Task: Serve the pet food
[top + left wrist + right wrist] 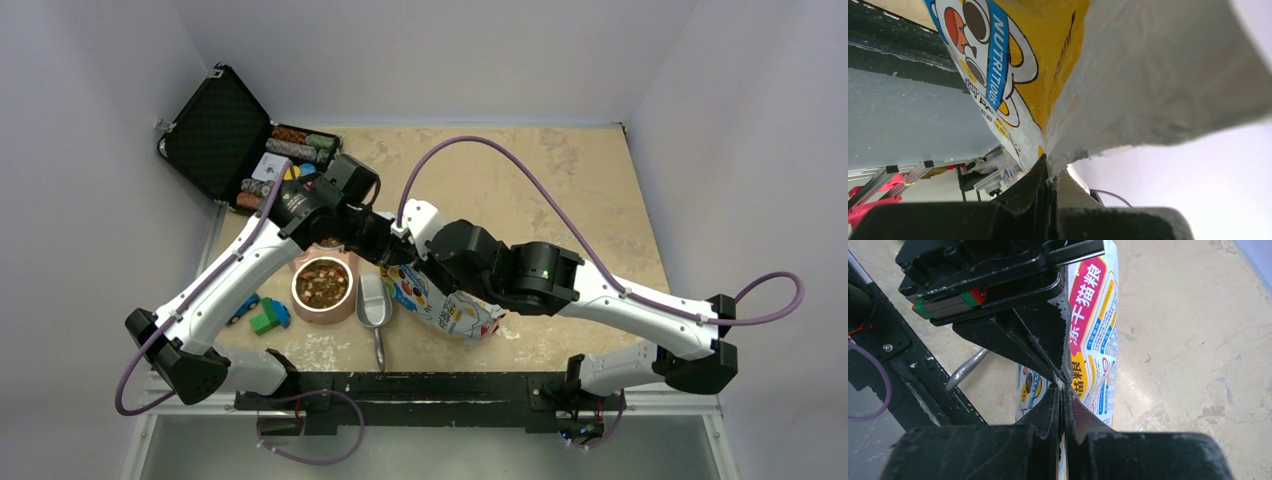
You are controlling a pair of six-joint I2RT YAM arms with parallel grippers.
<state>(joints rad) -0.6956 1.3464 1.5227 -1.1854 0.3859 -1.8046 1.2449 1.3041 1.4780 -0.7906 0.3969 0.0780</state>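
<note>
At the far left a black case (215,135) lies open on the bench (560,190), and it has rows of round coloured chips (290,150) in it. Nearer the front, some green and blue toy blocks (265,318) sit in a little heap. Just to their right is a round bowl (297,290), and the brown pet food (322,285) is in it, filling most of the inside. A shiny metal scoop (373,305) lies just beside the bowl on its right, with its cup away from the arms and its handle pointing back at them. Next comes the white bag (445,308) with red, yellow and blue print. It is long, and it runs on a slant. Its top end is up by the bowl, and its bottom end points down to the right, near the front of the bench. The left gripper (1050,172) is squeezed tight on the bag's top edge. The right gripper (1064,390) is pinched on that same edge, right next to the left one.
</note>
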